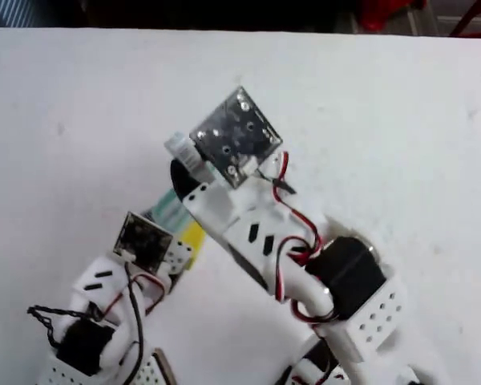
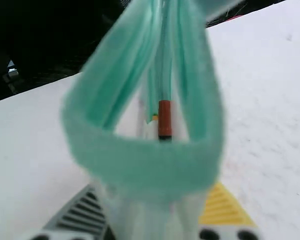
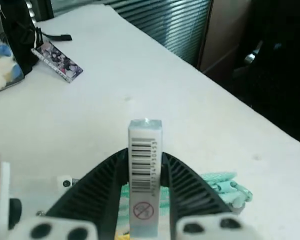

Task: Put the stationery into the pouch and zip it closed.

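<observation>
The mint-green pouch [image 2: 140,165] is held up with its mouth open, and my left gripper [image 2: 150,205] is shut on its near edge between a grey finger [image 2: 75,215] and a yellow finger [image 2: 222,207]. Inside the pouch stands a pen with a brown cap [image 2: 164,119]. My right gripper [image 3: 145,160] is shut on a white barcoded stationery box [image 3: 145,165], upright between its black fingers, above the pouch [image 3: 225,184]. From above, the right gripper [image 1: 184,160] holds the white box [image 1: 176,146] just beyond the pouch [image 1: 167,210], which the left gripper [image 1: 176,233] grips.
The white table [image 1: 369,96] is open to the back and right. At the far side lie a small printed card [image 3: 57,61], a black bag [image 3: 20,35] and a soft toy [image 3: 2,70]. Both arms crowd the front middle.
</observation>
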{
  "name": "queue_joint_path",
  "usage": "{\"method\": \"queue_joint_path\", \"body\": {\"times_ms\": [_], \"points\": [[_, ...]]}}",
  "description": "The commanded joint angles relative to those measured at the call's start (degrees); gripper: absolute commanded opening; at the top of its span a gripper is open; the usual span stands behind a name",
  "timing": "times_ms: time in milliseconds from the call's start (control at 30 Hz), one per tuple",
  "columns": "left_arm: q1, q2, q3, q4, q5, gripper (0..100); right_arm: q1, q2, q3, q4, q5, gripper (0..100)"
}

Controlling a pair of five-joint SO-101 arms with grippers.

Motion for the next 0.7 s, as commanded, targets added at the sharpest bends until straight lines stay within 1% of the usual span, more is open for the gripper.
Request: {"method": "queue_joint_path", "body": {"times_ms": [0, 67, 167, 233, 333, 467, 567, 667], "points": [[-0.6, 0.5, -2.3, -0.7, 0.7, 16, -0.5, -5.4, 10.4, -12.9, 0.2, 1.7], [-0.6, 0.5, -2.3, -0.7, 0.7, 16, -2.2, -6.5, 13.2, -17.5, 0.2, 1.7], [-0.8, 0.5, -2.3, -0.7, 0.8, 16, -5.0, -6.6, 13.1, -18.2, 0.3, 1.7], [-0.9, 0.5, -2.3, -0.7, 3.0, 19, -5.7, -6.5, 13.1, -18.9, 0.7, 1.7], [-1.5, 0.5, -2.3, -0.6, 7.5, 23, -5.6, -6.6, 12.7, -21.1, 0.7, 1.7], [-4.4, 0.5, -2.4, -0.7, 7.9, 23, -5.7, -6.5, 13.7, -19.9, 0.3, 1.7], [-4.6, 0.5, -2.5, -0.8, 7.9, 23, -5.5, -7.3, 16.2, -19.5, 0.4, 1.7], [-4.6, 0.5, -2.5, -0.8, 7.9, 23, -3.6, -8.7, 17.0, -18.4, 0.3, 1.7]]}}
